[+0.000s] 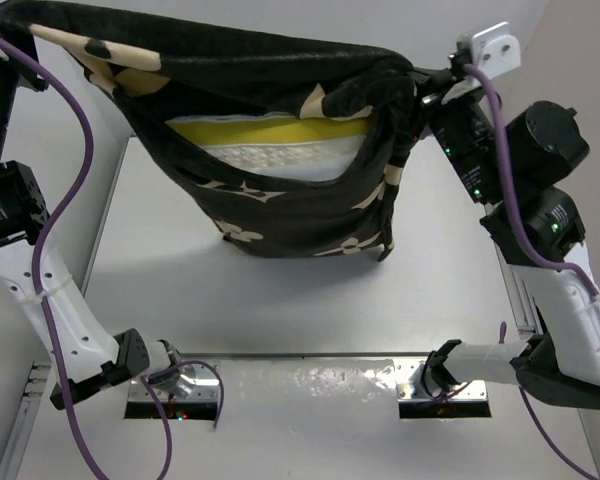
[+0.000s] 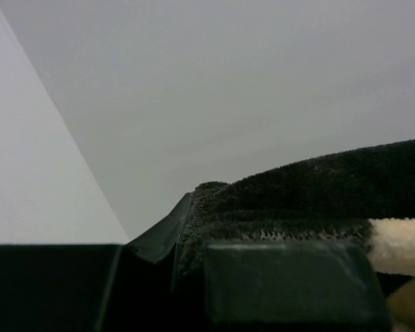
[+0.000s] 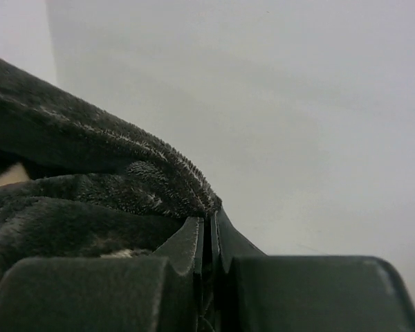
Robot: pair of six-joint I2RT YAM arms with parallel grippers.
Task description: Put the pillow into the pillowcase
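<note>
Holding the pillowcase [image 1: 280, 215] up by the two corners of its mouth. Left hand [image 2: 183, 238] clamped fully down on a fold of black plush hem; right hand [image 3: 207, 232] pinched closed on the opposite corner, with fabric bunched thickly around it. Nothing else in either grip. Slung between them like a sack over the table [image 1: 280, 310]; cannot tell whether the bottom touches it.

Pillow [image 1: 280, 150] lying mostly inside, low in the sack, yellow side band and white textured face showing through the sagging mouth.

Probably the settling step, close to the end. To do it well:
- Grip hard at both corners; plush hem likely to creep out of a light pinch.
- Hold the corners level and well apart, for a taut mouth.
- Prefer short vertical shakes to wide swings.
- Mind the bunched right corner, a likely snag.
- Lower only once the yellow band sits below the hem.
</note>
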